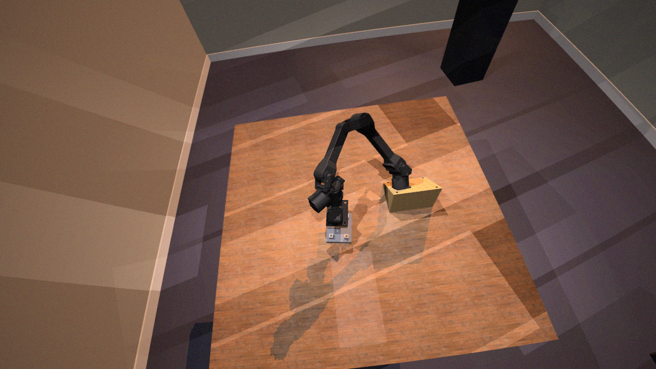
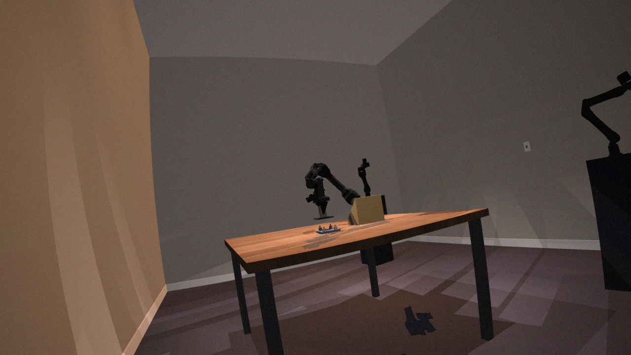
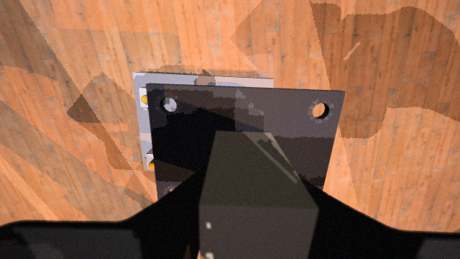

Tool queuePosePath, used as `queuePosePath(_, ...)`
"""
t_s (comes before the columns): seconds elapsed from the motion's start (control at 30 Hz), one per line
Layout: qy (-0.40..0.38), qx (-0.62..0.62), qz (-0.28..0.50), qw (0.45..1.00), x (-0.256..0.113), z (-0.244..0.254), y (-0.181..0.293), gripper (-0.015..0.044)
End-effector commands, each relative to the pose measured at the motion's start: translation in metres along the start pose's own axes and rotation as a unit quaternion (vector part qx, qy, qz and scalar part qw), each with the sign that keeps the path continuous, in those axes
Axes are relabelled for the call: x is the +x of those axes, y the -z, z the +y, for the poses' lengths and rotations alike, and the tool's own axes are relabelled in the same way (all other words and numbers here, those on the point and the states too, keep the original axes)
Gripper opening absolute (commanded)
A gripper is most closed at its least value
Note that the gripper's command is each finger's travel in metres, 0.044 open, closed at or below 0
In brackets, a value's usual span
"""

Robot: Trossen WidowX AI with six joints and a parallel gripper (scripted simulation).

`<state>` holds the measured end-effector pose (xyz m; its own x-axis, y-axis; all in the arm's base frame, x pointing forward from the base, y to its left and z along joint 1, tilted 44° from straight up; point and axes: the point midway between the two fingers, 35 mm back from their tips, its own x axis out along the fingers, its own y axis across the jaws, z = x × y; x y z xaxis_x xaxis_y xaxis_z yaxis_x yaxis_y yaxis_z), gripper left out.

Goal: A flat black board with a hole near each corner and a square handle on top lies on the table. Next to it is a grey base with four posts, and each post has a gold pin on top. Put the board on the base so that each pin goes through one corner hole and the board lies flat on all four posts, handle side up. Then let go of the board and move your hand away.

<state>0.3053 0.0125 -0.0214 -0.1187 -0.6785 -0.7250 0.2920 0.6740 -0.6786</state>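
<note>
Currently the tool (image 1: pixel 336 220) (image 2: pixel 323 212) (image 3: pixel 244 172) grips the handle (image 2: pixel 323 214) (image 3: pixel 248 169), partly open around it. Lowering while the board (image 1: pixel 345 207) (image 2: pixel 323 217) (image 3: pixel 287 119) sits offset could jam it on the pins (image 1: pixel 346 236) (image 3: pixel 144 99).

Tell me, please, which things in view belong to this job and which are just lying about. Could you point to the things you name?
For the job:
- board (image 1: pixel 345 206) (image 2: pixel 323 217) (image 3: pixel 287 119), held
- base (image 1: pixel 340 240) (image 2: pixel 328 231) (image 3: pixel 141 126)
- hand (image 1: pixel 336 220) (image 2: pixel 323 212) (image 3: pixel 244 172)

Not for the job:
- second arm (image 2: pixel 362 176)
- third arm (image 2: pixel 595 119)
- wall plate (image 2: pixel 526 146)
</note>
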Motion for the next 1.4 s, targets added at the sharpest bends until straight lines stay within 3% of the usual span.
queuePosePath(0.0, -0.006, 0.005, -0.003, 1.0, -0.002, 0.013, 0.0, 0.0)
queuePosePath(0.33, -0.003, 0.005, -0.003, 1.0, 0.0, 0.037, 0.006, 0.0)
queuePosePath(1.37, 0.004, 0.007, 0.0, 1.0, 0.018, 0.039, 0.003, 0.0)
